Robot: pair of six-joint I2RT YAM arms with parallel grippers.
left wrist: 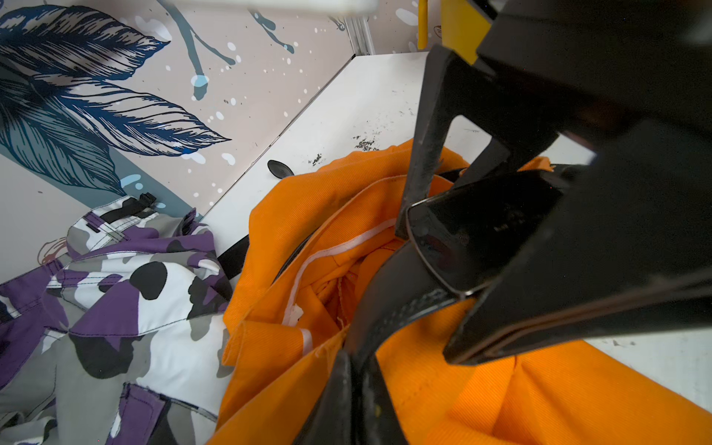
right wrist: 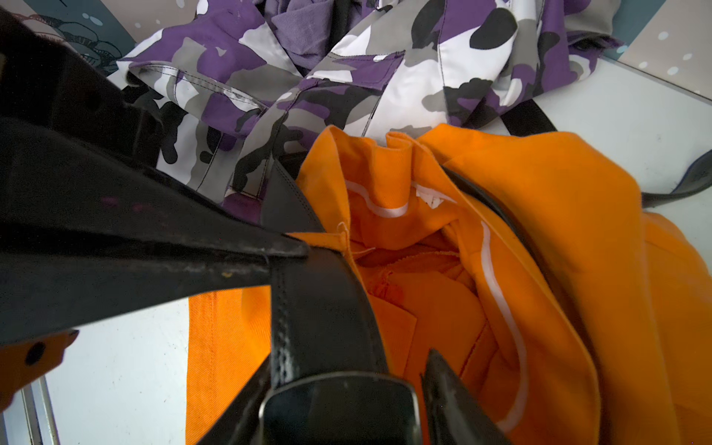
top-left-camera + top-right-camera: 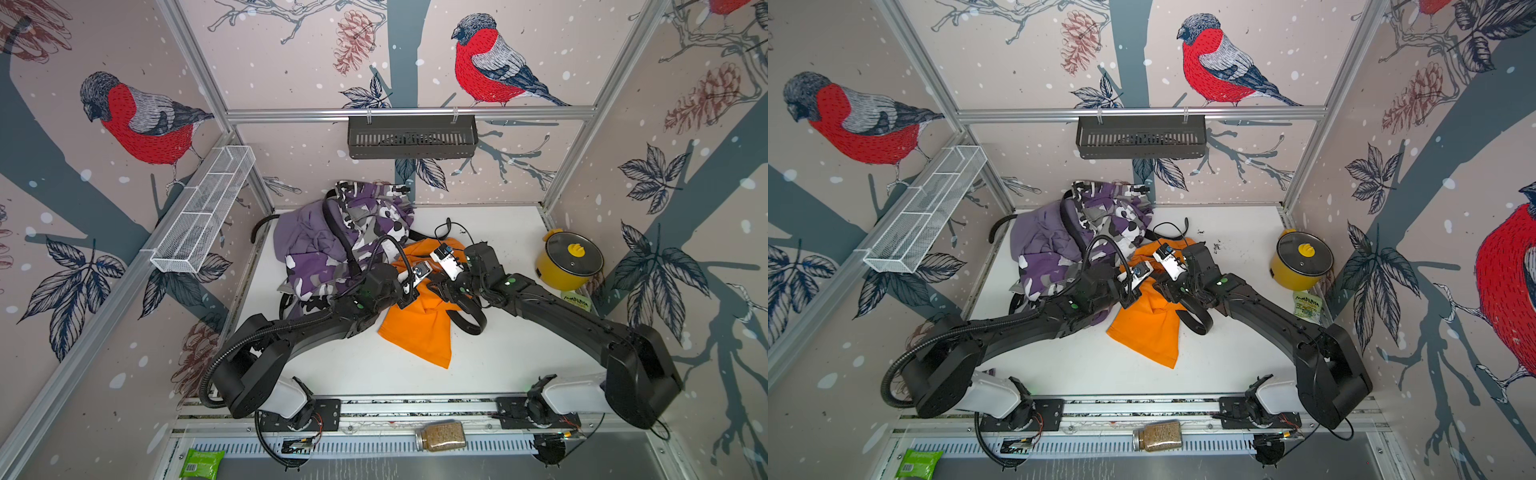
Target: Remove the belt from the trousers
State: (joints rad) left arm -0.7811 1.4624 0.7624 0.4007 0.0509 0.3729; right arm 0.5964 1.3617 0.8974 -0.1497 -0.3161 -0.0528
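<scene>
Hold belt [image 1: 389,304] in shut left jaws; seat right jaws, astride buckle [image 2: 335,408], grip unclear; draw toward 3 o'clock off orange trousers [image 3: 419,332].

A black belt [image 3: 471,318] lies looped against the orange trousers [image 3: 419,332].

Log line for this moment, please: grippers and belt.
left gripper: shut on belt | right gripper: jaws astride buckle, contact unclear | belt: not yet out of orange trousers
</scene>
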